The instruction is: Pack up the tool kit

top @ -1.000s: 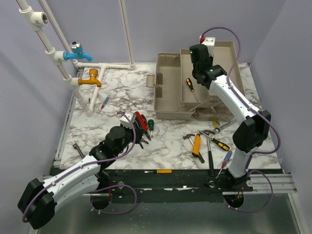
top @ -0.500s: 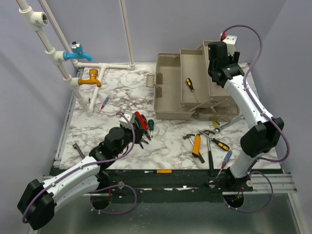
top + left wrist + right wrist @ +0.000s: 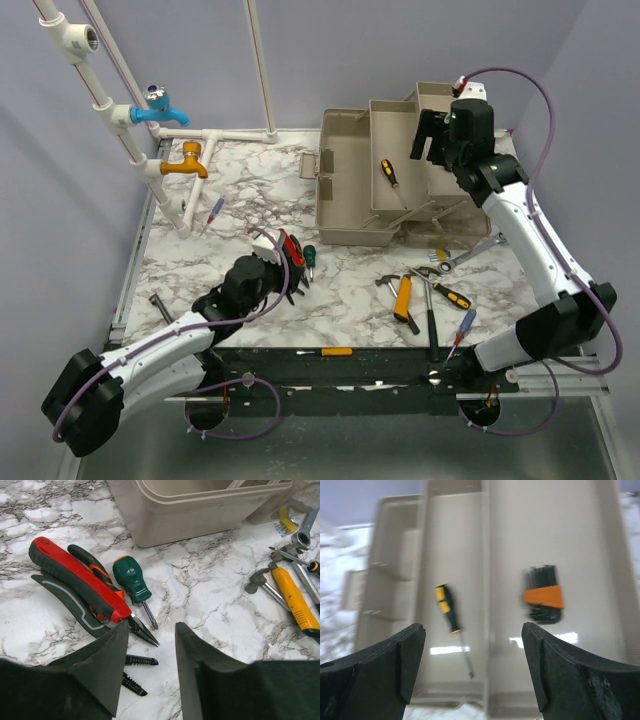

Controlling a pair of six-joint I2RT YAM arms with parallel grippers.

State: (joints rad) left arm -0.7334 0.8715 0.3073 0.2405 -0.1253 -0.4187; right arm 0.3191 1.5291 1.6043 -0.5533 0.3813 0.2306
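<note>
The beige tool kit box (image 3: 345,195) stands open at the back right with its trays folded out. A yellow-and-black screwdriver (image 3: 449,611) lies in one tray, and a set of hex keys in an orange holder (image 3: 543,599) lies in the tray beside it. My right gripper (image 3: 432,138) hangs above these trays, open and empty. My left gripper (image 3: 150,630) is low over the marble, open with nothing between its fingers. Just left of and beyond its tips lie red-handled pliers (image 3: 80,577), dark pliers (image 3: 65,600) and a green stubby screwdriver (image 3: 132,585).
Loose tools lie in front of the box: a yellow-handled hammer (image 3: 404,297), a wrench (image 3: 470,252), and screwdrivers (image 3: 452,295) (image 3: 462,330) (image 3: 330,352). A blue tap (image 3: 160,108) and an orange tap (image 3: 185,162) on white pipes stand at the back left. A small screwdriver (image 3: 213,211) lies near them.
My right gripper has opened wide, risen and turned over the box. My left gripper has opened partway and edged forward toward the pliers.
</note>
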